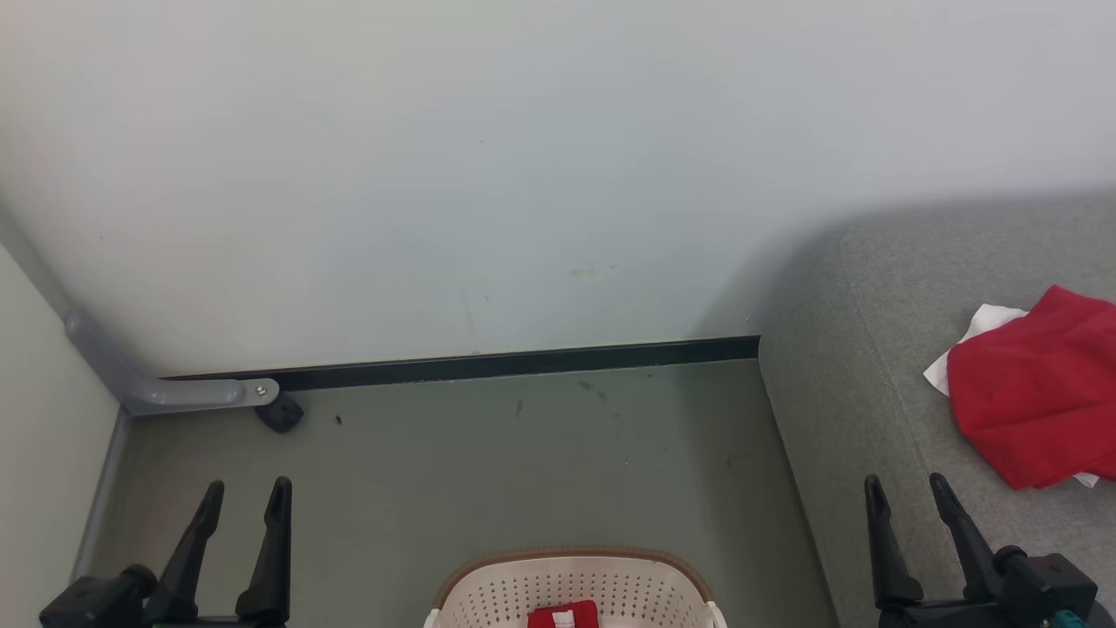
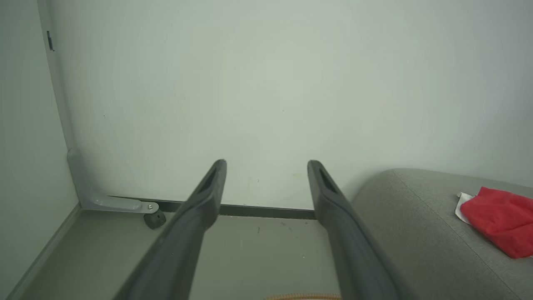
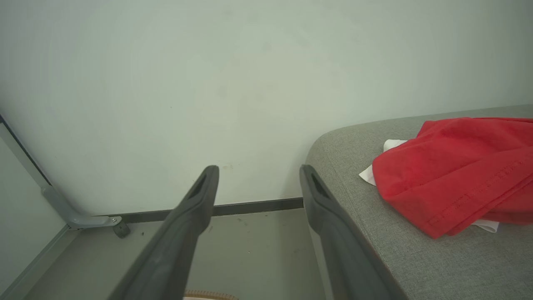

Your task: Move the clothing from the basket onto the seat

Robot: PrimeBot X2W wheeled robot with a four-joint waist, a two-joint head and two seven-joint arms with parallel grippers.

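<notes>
Head view, basket [image 1: 506, 593]: on the floor [image 1: 523, 471], one red garment [image 1: 562, 616] inside
Seat [image 1: 881, 419]: red clothing [image 1: 1037, 392] lies on it, right of the basket
Left tool [image 1: 248, 482]: wide open, empty
Right tool [image 1: 903, 479]: wide open, empty

A: The seat [image 3: 416, 258] looks like rough woven cloth, matt grey.
B: Yes. The clothing [image 3: 454, 175] is soft cloth, the basket [image 1: 610, 586] is smooth perforated plastic, and the floor [image 1: 488, 471] and the wall [image 1: 523, 174] are matt.
</notes>
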